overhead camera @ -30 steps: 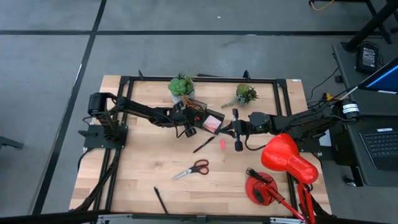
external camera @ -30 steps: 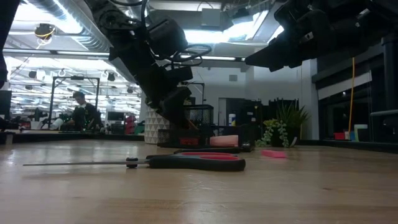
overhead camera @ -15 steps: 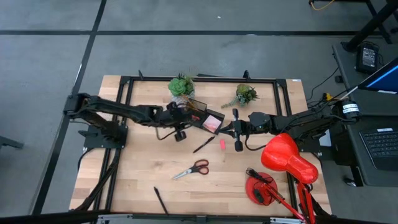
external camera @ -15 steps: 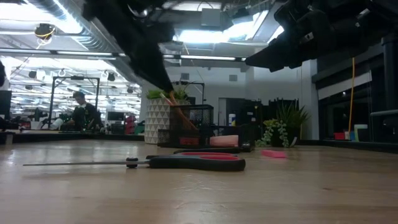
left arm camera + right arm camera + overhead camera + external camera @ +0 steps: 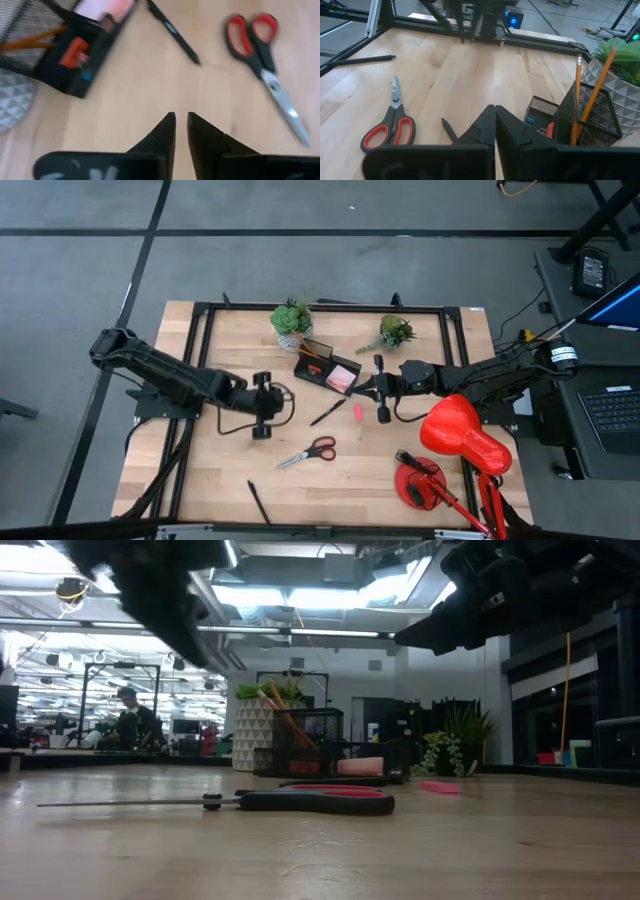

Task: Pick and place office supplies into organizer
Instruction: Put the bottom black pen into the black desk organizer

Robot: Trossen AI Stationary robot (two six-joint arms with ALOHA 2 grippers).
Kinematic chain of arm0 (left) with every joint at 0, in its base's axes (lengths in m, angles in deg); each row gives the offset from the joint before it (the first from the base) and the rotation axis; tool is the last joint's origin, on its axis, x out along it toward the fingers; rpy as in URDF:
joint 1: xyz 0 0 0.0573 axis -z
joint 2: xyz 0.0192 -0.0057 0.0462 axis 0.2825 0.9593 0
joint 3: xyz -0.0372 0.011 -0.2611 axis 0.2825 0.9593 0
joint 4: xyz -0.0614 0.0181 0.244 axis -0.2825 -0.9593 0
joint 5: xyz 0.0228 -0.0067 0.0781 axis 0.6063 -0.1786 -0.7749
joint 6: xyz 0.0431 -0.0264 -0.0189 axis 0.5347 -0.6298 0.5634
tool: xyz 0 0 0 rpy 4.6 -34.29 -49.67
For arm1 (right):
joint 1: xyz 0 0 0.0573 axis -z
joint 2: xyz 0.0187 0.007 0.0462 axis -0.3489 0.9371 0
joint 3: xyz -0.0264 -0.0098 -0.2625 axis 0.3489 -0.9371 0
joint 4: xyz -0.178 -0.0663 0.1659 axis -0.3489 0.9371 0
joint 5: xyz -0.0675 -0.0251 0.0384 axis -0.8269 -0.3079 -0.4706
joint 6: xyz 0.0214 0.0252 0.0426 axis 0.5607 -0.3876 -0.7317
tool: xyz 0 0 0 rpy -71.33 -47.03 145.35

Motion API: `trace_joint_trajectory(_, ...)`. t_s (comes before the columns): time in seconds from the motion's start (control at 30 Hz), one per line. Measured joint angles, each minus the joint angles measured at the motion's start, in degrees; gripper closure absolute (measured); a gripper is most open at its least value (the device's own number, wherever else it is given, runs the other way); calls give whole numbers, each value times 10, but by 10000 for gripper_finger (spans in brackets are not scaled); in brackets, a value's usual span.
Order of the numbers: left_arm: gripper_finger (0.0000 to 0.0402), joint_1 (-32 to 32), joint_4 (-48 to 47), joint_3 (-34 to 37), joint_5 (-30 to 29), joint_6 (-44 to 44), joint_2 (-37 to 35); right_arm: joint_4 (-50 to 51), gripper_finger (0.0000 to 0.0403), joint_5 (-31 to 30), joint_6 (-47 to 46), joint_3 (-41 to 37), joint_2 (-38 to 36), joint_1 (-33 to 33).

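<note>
The organizer (image 5: 327,368) sits upper centre on the table (image 5: 220,480), two pencils (image 5: 590,95) standing in its mesh back compartment, a pink pad (image 5: 342,377) in its tray. Left gripper (image 5: 262,402) centre-left, fingers nearly together, empty. Right gripper (image 5: 381,387) right of the organizer, fingers together, empty.

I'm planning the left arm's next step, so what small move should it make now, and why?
Probably swing the left gripper, empty, toward the scissors lying loose on the table. Both pencils already stand in the organizer, and the scissors lie nearby.
</note>
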Motion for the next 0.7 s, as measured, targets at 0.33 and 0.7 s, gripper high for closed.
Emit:
trace_joint_trajectory(0.33, 398, 107, -10, 0, 12, -36, 1, 6, 391, 0, -15, 0, 0, 0)
trace_joint_trajectory(0.7, 400, 175, -29, -52, 8, 16, 72, 2, 391, 0, -33, 0, 0, 0)
